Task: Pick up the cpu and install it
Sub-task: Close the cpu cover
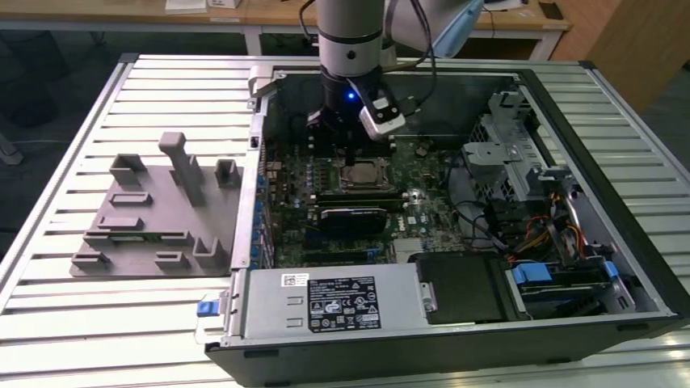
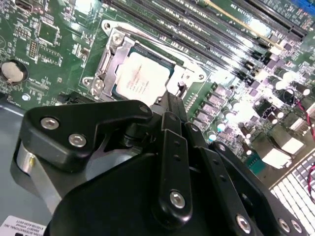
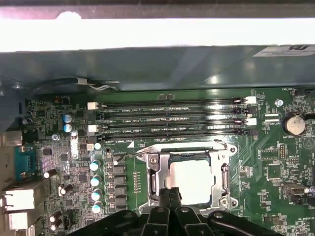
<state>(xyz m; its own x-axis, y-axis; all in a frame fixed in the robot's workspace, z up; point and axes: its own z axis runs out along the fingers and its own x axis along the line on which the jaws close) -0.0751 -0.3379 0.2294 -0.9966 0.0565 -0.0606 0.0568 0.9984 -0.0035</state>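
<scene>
The cpu (image 1: 368, 175) lies flat in the motherboard socket, its silver-grey top bright in both wrist views (image 2: 140, 81) (image 3: 194, 179). A metal socket frame (image 3: 153, 169) surrounds it. My gripper (image 1: 347, 149) hangs inside the open computer case, just above the socket's edge. In both wrist views the black fingertips (image 2: 173, 98) (image 3: 170, 192) are pressed together, shut with nothing between them, and their tips cover one edge of the chip.
The open computer case (image 1: 431, 339) lies on a slatted table. A grey fixture tray (image 1: 151, 218) with upright posts sits at the exterior view's left. Memory slots (image 3: 172, 118), a power supply (image 1: 334, 303), a drive cage (image 1: 518, 153) and cables crowd the case.
</scene>
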